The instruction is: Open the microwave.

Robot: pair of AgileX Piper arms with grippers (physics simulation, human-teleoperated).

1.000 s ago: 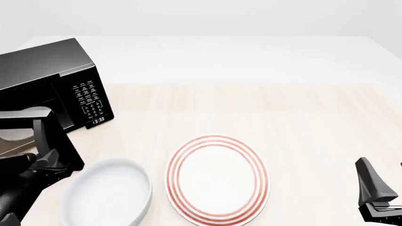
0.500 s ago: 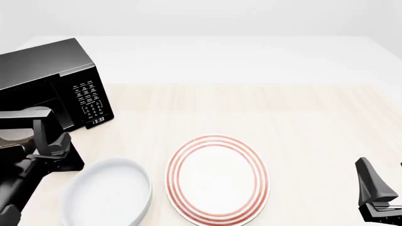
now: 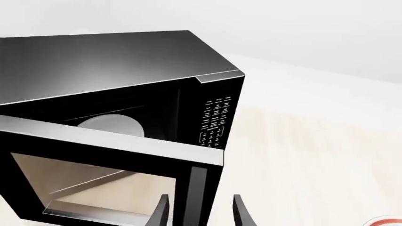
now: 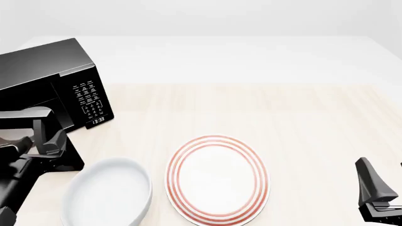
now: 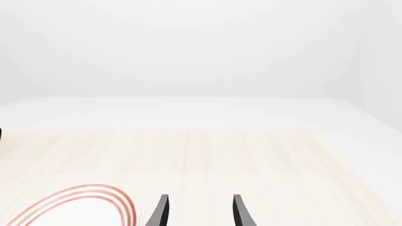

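Note:
The black microwave point(image 4: 44, 75) stands at the table's far left, its keypad panel point(image 4: 88, 100) facing right. Its windowed door point(image 3: 107, 179) stands swung partly open, and the white turntable point(image 3: 110, 125) shows inside. My left gripper point(image 4: 50, 135) is open, with its two fingers on either side of the door's free edge point(image 3: 197, 186), as the left wrist view shows point(image 3: 201, 214). Whether the fingers touch the door is unclear. My right gripper point(image 4: 380, 169) is open and empty at the near right, far from the microwave; it also shows in the right wrist view point(image 5: 201, 214).
A white bowl point(image 4: 107, 195) sits at the near left, right beside my left arm. A white plate with red rings point(image 4: 217, 176) lies near the table's middle front; its rim shows in the right wrist view point(image 5: 75, 205).
My left gripper has moved only slightly, near the door's free edge. The door looks about where it was. The right arm has not moved.

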